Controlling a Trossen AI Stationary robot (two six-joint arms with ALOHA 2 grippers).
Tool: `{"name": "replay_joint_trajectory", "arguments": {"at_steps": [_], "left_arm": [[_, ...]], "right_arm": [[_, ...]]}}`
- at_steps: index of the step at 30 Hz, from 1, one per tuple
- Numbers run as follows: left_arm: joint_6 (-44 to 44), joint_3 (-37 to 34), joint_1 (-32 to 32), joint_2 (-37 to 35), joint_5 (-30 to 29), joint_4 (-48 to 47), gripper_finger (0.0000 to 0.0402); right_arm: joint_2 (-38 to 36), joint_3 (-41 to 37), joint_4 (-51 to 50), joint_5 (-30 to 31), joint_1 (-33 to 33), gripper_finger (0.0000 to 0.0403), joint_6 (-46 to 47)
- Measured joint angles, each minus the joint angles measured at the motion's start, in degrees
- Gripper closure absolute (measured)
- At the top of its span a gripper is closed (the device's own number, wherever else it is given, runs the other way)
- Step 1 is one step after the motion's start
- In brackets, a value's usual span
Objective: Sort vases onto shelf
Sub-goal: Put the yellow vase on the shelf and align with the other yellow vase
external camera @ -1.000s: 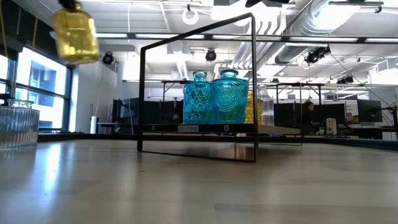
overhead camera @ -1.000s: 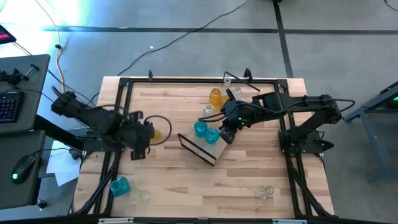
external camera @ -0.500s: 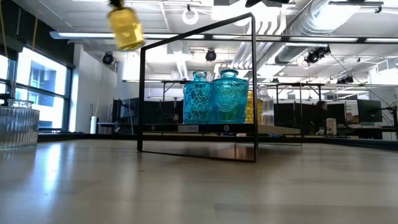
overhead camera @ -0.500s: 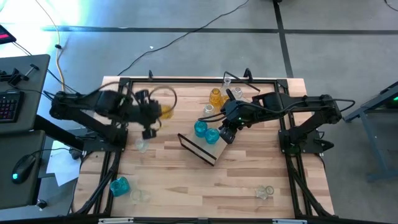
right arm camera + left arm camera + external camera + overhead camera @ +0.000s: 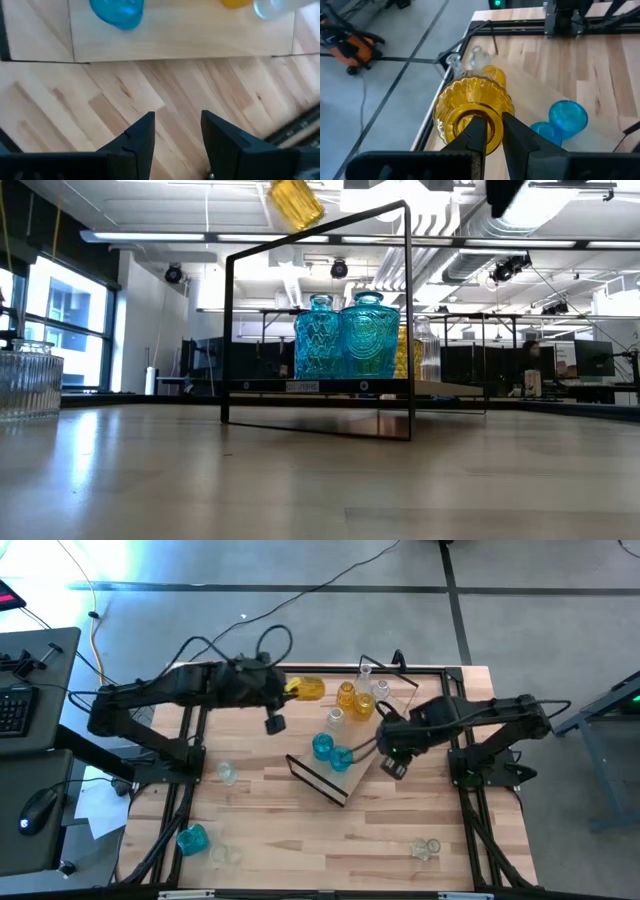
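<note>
**Amber vase in transit toward shelf: placement notes and count**

The left gripper point(image 5: 489, 131) is clamping the rim of a ribbed amber-yellow glass vase point(image 5: 306, 689), one finger inside the mouth and one outside. It is carrying the vase tilted, in the air over the far side of the wooden tabletop point(image 5: 270, 820), just beside the far end of the long light-wood shelf board with black wire end frames point(image 5: 352, 775). The right gripper point(image 5: 392, 766) is hovering empty, its fingers parted, above the bare table just beside the shelf's near-right edge.

Judgement on the step in hand: the vase is hanging off vertical, so it is needing to be righted before lowering. An amber vase already on the shelf point(image 5: 347, 697) suggests grouping by colour, so the free board next to it looks like the target. The approach should be coming from above, clear of the wire frame and the clear vases at that end. The base should be flat on the board before the fingers part; the inner finger then has to lift straight out of the mouth, or the vase may tip.

Count, high view:
- On the shelf: two teal-blue vases point(image 5: 322, 747), one or two amber, about four clear point(image 5: 336, 718); the far end is too crowded to be sure.
- Off the shelf: one teal vase point(image 5: 191, 838) and three clear vases point(image 5: 227, 774) on the table, plus the carried amber one.
</note>
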Motion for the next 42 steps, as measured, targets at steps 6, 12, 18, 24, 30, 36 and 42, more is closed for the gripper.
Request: {"name": "replay_joint_trajectory", "arguments": {"at_steps": [6, 12, 18, 24, 30, 36, 42], "left_arm": [[2.46, -0.04, 1.80, 6.22, 4.88, 3.64, 0.0369], [4.70, 5.97, 2.43, 13.82, 9.23, 4.62, 0.0369], [5.82, 15.50, 2.38, 21.48, 13.70, 4.20, 0.0369], [7.21, 21.54, 2.38, 25.99, 15.01, 1.22, 0.0369], [7.03, 22.67, 2.38, 28.55, 18.49, -2.11, 0.0369], [7.34, 22.64, 2.33, 31.72, 19.24, -0.61, 0.0369], [7.43, 22.62, 2.06, 34.82, 19.32, -1.07, 0.0369]], "right_arm": [[-1.33, -0.64, 0.62, 3.06, 3.10, 0.0263, 3.71], [-2.71, -3.97, 0.59, 2.21, 5.19, 0.0263, 7.96], [-5.05, -9.48, 0.45, 1.39, 7.64, 0.0263, 13.96], [-7.17, -13.77, 0.75, 0.36, 11.06, 0.0263, 20.32], [-8.49, -15.38, 1.05, 0.55, 13.14, 0.0263, 23.25], [-8.59, -15.34, 1.12, 0.64, 13.22, 0.0263, 22.31], [-8.59, -15.32, 1.15, 0.81, 13.22, 0.0263, 22.02]]}}
